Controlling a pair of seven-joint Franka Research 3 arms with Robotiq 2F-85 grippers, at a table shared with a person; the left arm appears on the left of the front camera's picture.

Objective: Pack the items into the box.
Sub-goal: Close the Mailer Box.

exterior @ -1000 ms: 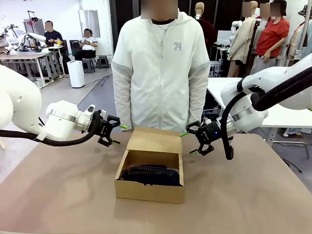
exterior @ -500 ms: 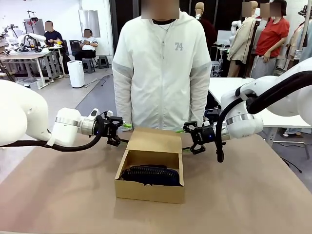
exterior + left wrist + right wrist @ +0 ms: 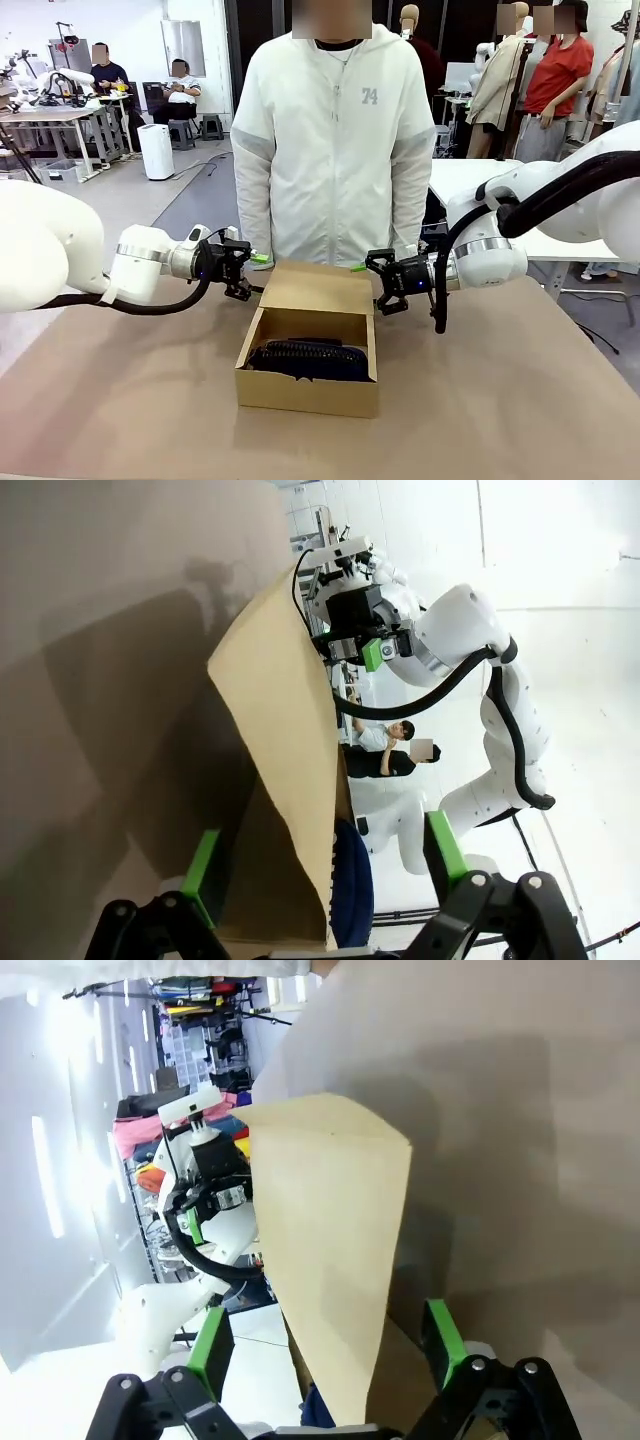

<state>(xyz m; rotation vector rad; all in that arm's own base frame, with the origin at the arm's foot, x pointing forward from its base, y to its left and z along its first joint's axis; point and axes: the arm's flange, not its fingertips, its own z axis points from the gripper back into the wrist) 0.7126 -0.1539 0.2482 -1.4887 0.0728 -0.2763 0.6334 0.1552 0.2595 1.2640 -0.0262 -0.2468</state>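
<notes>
The brown cardboard box (image 3: pixel 305 390) stands mid-table with its flap lid (image 3: pixel 318 288) raised at the back. A navy-blue pouch (image 3: pixel 308 358) lies inside. My left gripper (image 3: pixel 245 272) is open at the lid's left edge, and my right gripper (image 3: pixel 375 276) is open at its right edge. In the left wrist view the lid (image 3: pixel 285 740) stands edge-on between my green pads (image 3: pixel 205 865), with the pouch (image 3: pixel 350 880) beside it. In the right wrist view the lid (image 3: pixel 330 1230) likewise rises between the open fingers (image 3: pixel 443 1332). Neither gripper holds anything.
A person in a white jacket (image 3: pixel 330 140) stands close behind the box at the table's far edge, arms hanging down. Bare brown tabletop (image 3: pixel 520 400) lies around the box on both sides and in front.
Both grippers have moved inward toward the lid, the left one rightward and the right one leftward, and stayed open. The box and pouch have not moved.
</notes>
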